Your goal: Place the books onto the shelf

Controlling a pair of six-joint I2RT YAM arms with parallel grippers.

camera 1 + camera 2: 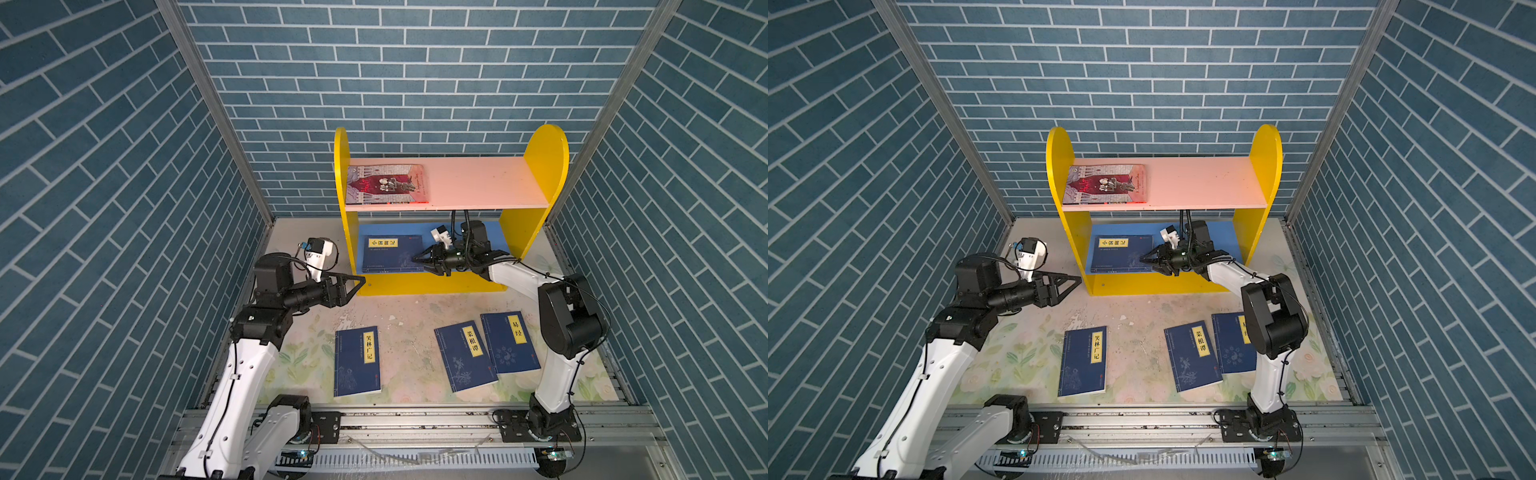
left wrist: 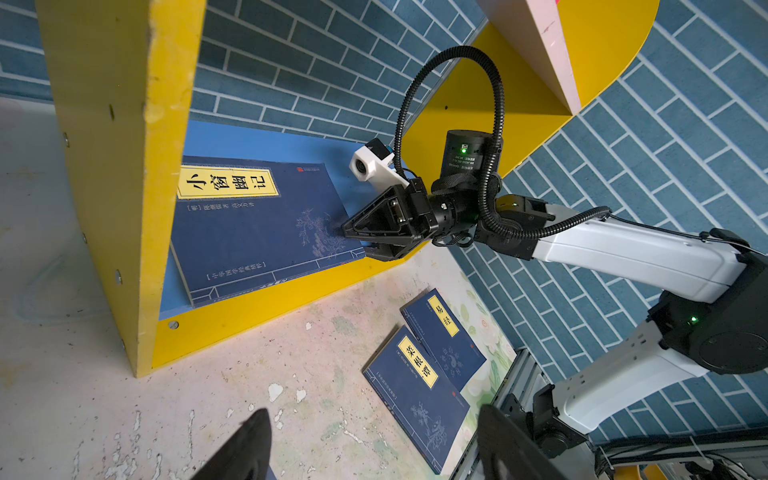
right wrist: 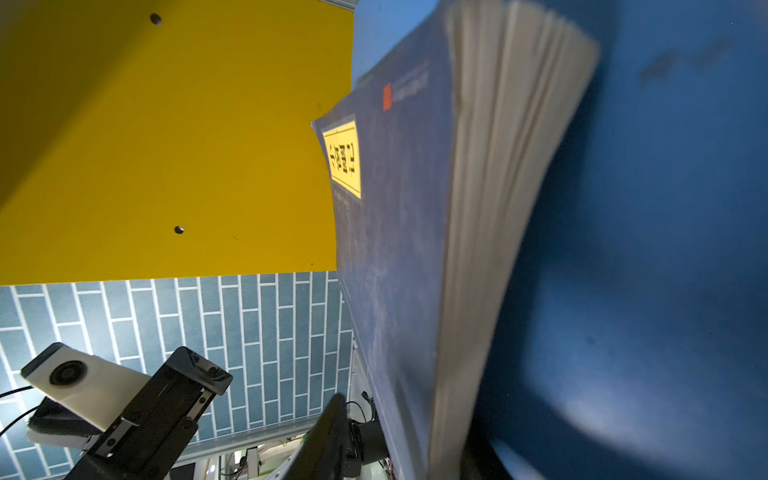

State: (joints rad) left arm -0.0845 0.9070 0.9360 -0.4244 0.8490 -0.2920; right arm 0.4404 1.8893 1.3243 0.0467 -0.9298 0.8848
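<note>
Honestly, the navy book (image 2: 257,232) on the lower board (image 2: 257,141) of the shelf (image 2: 116,166) is smearing into blur in my right wrist view. I am failing to tell whether my right pincer (image 2: 356,240), sitting at its front corner, is pinching it. My left pincer (image 1: 360,283) is hanging spread outside the shelf.

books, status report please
Left gripper open, empty. Right gripper astride blue book edge, lower board of shelf, grip unclear. Three books on table. Nothing blocking.
</note>
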